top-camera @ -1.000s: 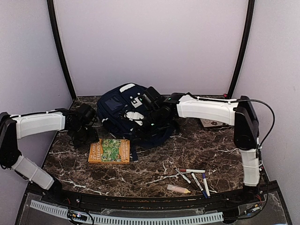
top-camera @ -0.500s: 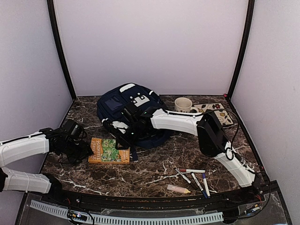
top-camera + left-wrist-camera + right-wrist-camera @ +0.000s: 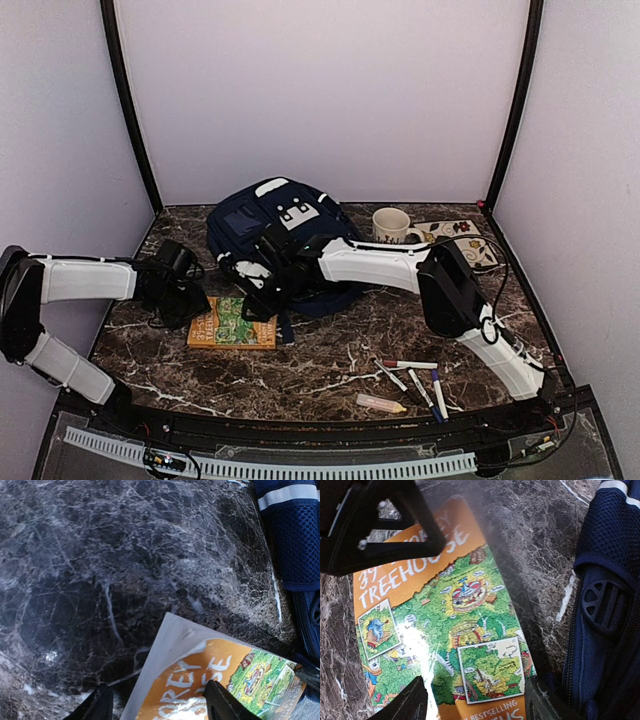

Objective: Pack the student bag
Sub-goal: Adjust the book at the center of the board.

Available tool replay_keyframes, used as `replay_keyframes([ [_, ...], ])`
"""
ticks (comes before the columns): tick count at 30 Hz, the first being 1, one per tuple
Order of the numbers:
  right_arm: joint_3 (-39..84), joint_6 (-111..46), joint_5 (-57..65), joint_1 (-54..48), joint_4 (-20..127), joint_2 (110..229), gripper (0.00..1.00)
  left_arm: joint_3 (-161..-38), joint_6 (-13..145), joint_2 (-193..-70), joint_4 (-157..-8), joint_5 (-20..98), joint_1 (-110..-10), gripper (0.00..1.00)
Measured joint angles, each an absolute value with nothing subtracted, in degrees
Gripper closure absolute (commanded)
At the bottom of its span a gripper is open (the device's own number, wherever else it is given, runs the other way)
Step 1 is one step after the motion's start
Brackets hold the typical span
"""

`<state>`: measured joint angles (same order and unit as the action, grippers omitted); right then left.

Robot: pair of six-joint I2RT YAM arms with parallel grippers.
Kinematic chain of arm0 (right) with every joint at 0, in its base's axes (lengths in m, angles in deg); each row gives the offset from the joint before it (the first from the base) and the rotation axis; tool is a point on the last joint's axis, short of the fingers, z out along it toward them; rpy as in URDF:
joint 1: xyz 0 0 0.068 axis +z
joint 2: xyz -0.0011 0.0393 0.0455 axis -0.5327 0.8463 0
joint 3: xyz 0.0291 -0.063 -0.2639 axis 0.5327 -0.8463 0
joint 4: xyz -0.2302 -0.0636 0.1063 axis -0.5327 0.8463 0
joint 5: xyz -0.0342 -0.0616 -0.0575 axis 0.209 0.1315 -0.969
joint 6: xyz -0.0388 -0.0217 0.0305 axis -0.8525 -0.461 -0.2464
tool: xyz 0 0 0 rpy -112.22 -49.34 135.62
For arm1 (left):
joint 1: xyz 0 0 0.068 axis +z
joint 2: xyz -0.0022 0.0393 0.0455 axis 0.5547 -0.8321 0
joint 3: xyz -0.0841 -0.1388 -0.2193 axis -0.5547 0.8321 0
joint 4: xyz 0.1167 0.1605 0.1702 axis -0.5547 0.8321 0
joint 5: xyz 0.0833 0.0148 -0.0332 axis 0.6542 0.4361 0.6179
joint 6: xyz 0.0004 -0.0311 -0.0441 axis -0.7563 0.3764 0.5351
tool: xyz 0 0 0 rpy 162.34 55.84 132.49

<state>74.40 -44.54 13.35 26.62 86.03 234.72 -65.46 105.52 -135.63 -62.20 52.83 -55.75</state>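
While the large navy-blue fabric student bag (image 3: 245, 225), trimmed with white stripes and light grey patches, lies where it lay half a second ago, at the far middle of the dark veined marble bench (image 3: 330, 338), the left arm has swung inward. Its left pincer (image 3: 188, 303) was then out near the bench's left edge and now sits at the left end of the orange and green paperback book (image 3: 233, 322). The right arm, stretched across the bag, has hardly shifted in that time. The right pincer (image 3: 255, 300) hangs over the book's far right part, just beside the bag's near edge. One second ago that arm was folded back to the right and hid the mug. Counted: one bag, one book, one cream ceramic mug (image 3: 390, 222), one flat flower-printed mat (image 3: 458, 235), four slim markers (image 3: 415, 365) and one pale yellowish stick (image 3: 381, 403). The bag lies flat. Its grey-patched top end points to the back wall, and its long axis runs from there toward the near edge, slanting slightly right. Both pincers are released. In the left wrist view the dark fingers (image 3: 102, 705) stand apart with the book's pale corner between them, and in the right wrist view they spread over the cover, grasping nothing.
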Motion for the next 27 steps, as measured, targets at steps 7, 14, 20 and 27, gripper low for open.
replay_keyframes([
  [7,67.7,-45.7,15.9,30.0,83.1,231.1,0.36,-68.4,102.5,-140.4,-65.3,51.3,-55.7,0.39],
  [14,66.1,-48.0,19.1,35.2,88.7,228.8,0.38,-71.3,97.3,-144.7,-69.0,49.5,-55.4,0.43],
  [20,65.2,-49.7,19.6,35.2,95.8,227.5,0.38,-74.8,92.3,-145.8,-69.0,50.7,-55.4,0.34],
  [27,70.6,-49.9,17.6,31.6,99.7,227.9,0.38,-81.1,89.8,-137.5,-61.4,58.0,-55.4,0.32],
])
